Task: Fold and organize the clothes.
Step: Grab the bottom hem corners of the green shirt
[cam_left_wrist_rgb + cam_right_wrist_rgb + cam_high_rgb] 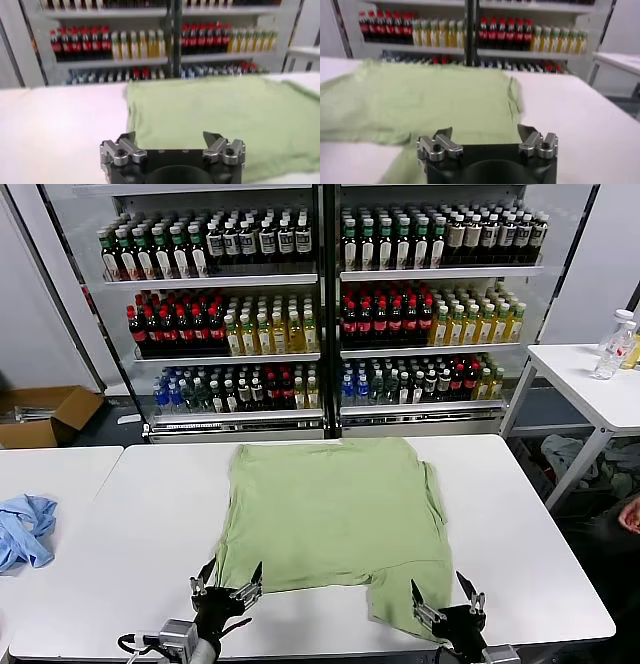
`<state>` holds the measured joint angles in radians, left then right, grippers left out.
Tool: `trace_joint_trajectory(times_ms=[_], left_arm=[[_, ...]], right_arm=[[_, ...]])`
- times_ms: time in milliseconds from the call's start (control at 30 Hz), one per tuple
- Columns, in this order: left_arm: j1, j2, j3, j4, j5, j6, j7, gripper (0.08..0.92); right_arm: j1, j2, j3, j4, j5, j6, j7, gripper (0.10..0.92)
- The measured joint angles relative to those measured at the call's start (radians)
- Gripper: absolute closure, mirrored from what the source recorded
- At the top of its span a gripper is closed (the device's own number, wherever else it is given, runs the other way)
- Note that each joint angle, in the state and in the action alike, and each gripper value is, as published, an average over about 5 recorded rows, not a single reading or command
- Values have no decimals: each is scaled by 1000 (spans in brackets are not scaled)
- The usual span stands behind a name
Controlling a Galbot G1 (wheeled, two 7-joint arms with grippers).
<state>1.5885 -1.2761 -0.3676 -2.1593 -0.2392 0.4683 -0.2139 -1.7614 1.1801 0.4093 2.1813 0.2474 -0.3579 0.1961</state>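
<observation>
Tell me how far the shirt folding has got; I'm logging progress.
Early stage. Done: the green shirt lies spread on the white table, plain side up, its right edge partly turned in. In hand: nothing; the left tool and right tool sit open at the near hem, gripping no cloth. Left: the main folds and tidying.

The green shirt lies with its plain side up on the bench, so its collar, its buttons and any print cannot be seen, and the sleeve nearest the robot's right gripper has its lower corner covered by that gripper. Left of the shirt, a light blue garment is cut by the picture's edge. Behind the shirt, the labels on the shelf bottles are too small to read.
</observation>
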Motion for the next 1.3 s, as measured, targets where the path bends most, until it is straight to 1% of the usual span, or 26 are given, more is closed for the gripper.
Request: trace_joint_trajectory(times_ms=[167,233,400,500,600,967,1067,1233,1300], left_arm=[[-30,5,11,41,-20,32,-13,177],[-42,5,16,60,-29,44,-19,177],[-69,8,19,103,-53,65,-39,177],[-79,14,15,119,-68,71,-51,191],[-81,18,13,126,-81,74,-57,251],[-54,26,7,105,-132,79,-38,570],[-45,32,1,90,-145,73,-32,657],[-43,48,-17,53,-175,46,-12,804],[-47,59,-28,32,-192,30,-2,851]], right_arm=[[-7,5,-10,-10,-1,-4,-1,219],[-13,7,-15,-11,-1,-6,-3,258],[-26,3,-24,-11,-1,-7,-9,387],[-31,1,-26,-13,0,-6,-13,474],[-35,1,-27,-15,2,-3,-18,561],[-29,-21,-13,-8,33,48,-38,872],[-13,-40,2,6,52,70,-37,906],[32,-84,38,27,96,106,-31,907],[55,-102,49,29,117,114,-28,907]])
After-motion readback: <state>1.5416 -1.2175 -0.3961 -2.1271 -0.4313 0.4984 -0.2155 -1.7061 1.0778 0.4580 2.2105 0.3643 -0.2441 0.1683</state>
